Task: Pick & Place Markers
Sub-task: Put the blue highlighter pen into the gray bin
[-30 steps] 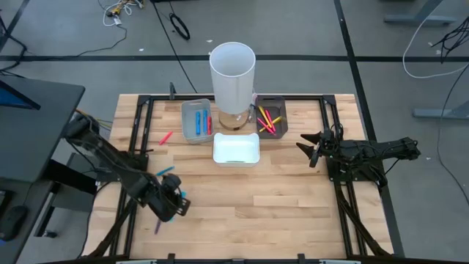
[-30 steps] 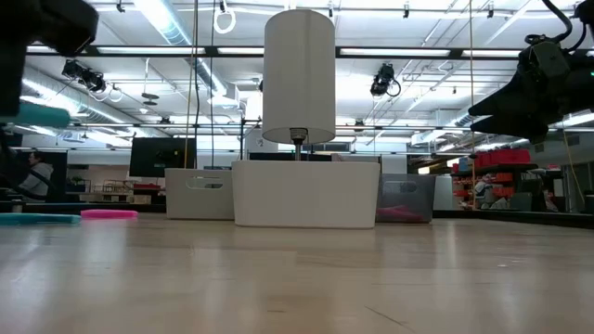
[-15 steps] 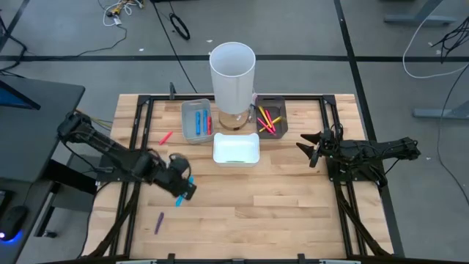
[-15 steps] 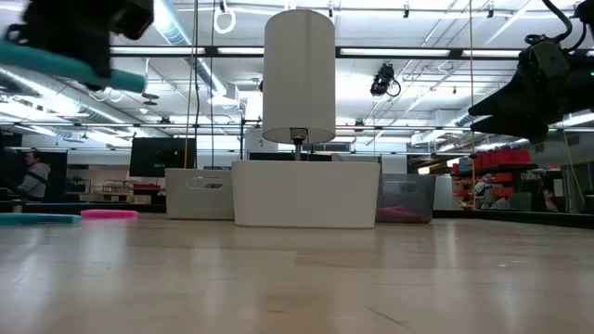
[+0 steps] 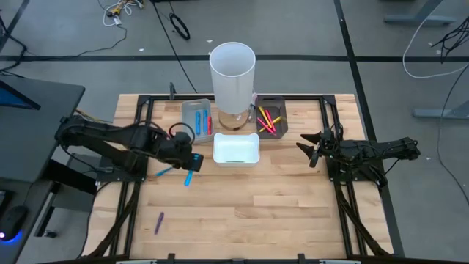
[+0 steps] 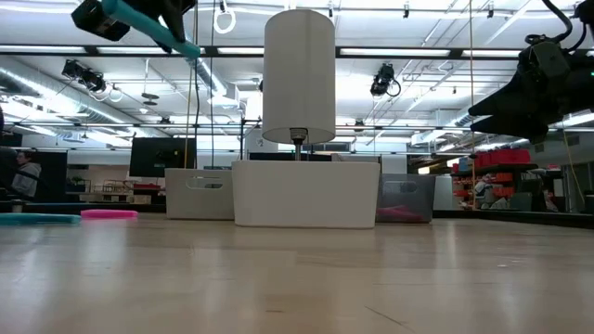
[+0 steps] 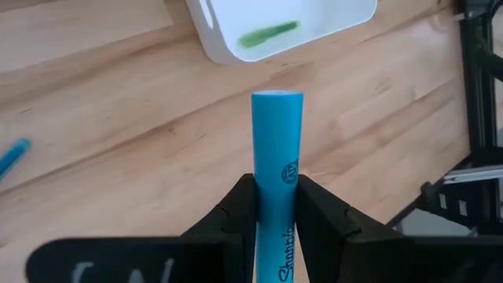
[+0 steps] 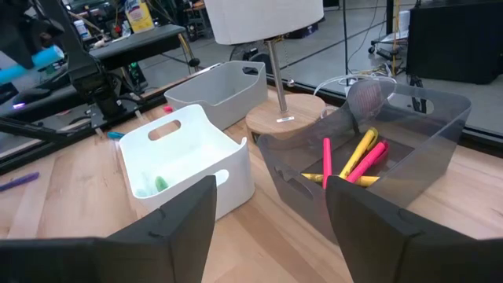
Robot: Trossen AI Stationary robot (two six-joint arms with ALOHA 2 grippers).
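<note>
My left gripper (image 5: 187,164) hangs above the table's left half, just left of the white tray (image 5: 236,149), shut on a light-blue marker (image 7: 277,141). That tray holds a green marker (image 7: 269,34). On the wood lie another blue marker (image 5: 164,171), a pink marker (image 5: 166,138) and a purple marker (image 5: 159,222). A grey tray (image 5: 198,120) holds blue and red markers, and a dark tray (image 5: 270,117) holds yellow and pink ones. My right gripper (image 5: 311,150) waits open at the table's right side, touching nothing. My left gripper pinches the blue marker's barrel (image 7: 276,196) between its two fingers (image 7: 240,206). The marker lies along the fingers, and its blunt end (image 7: 277,101) sticks out well past their tips. The fingers slant downward from the table's left side. The marker is lifted clear of the table.
A tall white cylinder on a round wooden foot (image 5: 232,73) stands at the back between the grey and dark trays. Black frame rails (image 5: 139,139) run along the table's left and right sides. Bare wood (image 5: 256,205) lies in the near middle.
My left gripper has risen from low over the table's near left and swung toward the far edge and the white tray, turning a little on the way. It has carried the blue marker with it, clear of the table. The purple marker shows uncovered where the gripper was.
</note>
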